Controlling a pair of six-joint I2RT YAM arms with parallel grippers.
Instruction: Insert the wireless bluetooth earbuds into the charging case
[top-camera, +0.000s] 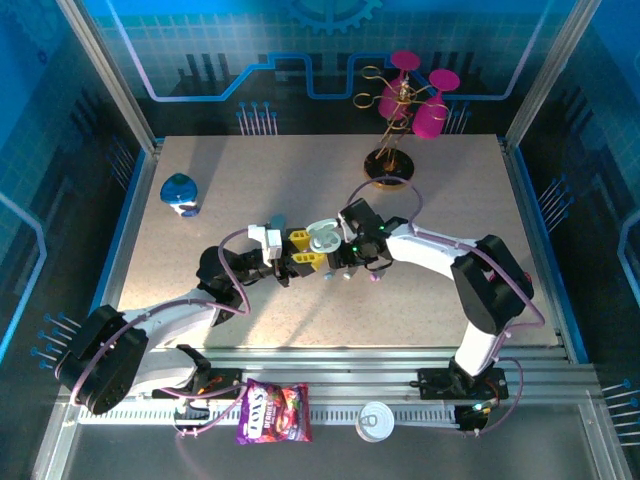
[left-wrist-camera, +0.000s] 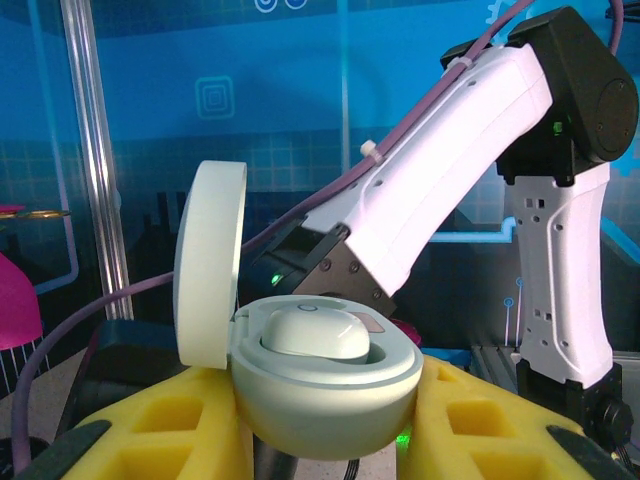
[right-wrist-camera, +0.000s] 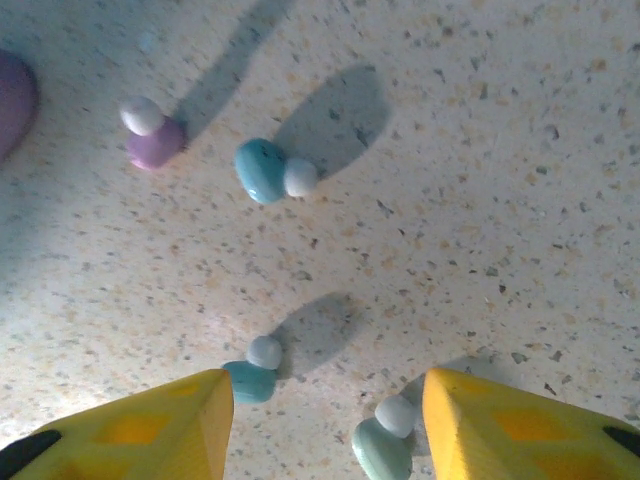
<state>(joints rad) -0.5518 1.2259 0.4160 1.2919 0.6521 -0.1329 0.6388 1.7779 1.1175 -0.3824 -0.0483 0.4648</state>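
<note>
My left gripper (top-camera: 305, 250) is shut on a pale mint charging case (left-wrist-camera: 325, 385), gripped between the yellow fingers (left-wrist-camera: 170, 425). Its lid (left-wrist-camera: 208, 265) stands open at the left. A rounded whitish mint earbud (left-wrist-camera: 312, 332) sits in the well. My right gripper (right-wrist-camera: 325, 390) hangs open just over the table, pointing down. One light blue earbud (right-wrist-camera: 252, 375) lies by its left fingertip and a mint earbud (right-wrist-camera: 383, 445) by its right fingertip. Farther off lie another light blue earbud (right-wrist-camera: 265, 170) and a pink-purple earbud (right-wrist-camera: 150, 135).
A blue round case (top-camera: 180, 193) sits at the back left. A gold stand with pink cups (top-camera: 405, 110) rises at the back right. A candy bag (top-camera: 273, 412) and a white round lid (top-camera: 377, 422) lie on the near rail. A purple rounded object (right-wrist-camera: 12, 100) shows at the left edge.
</note>
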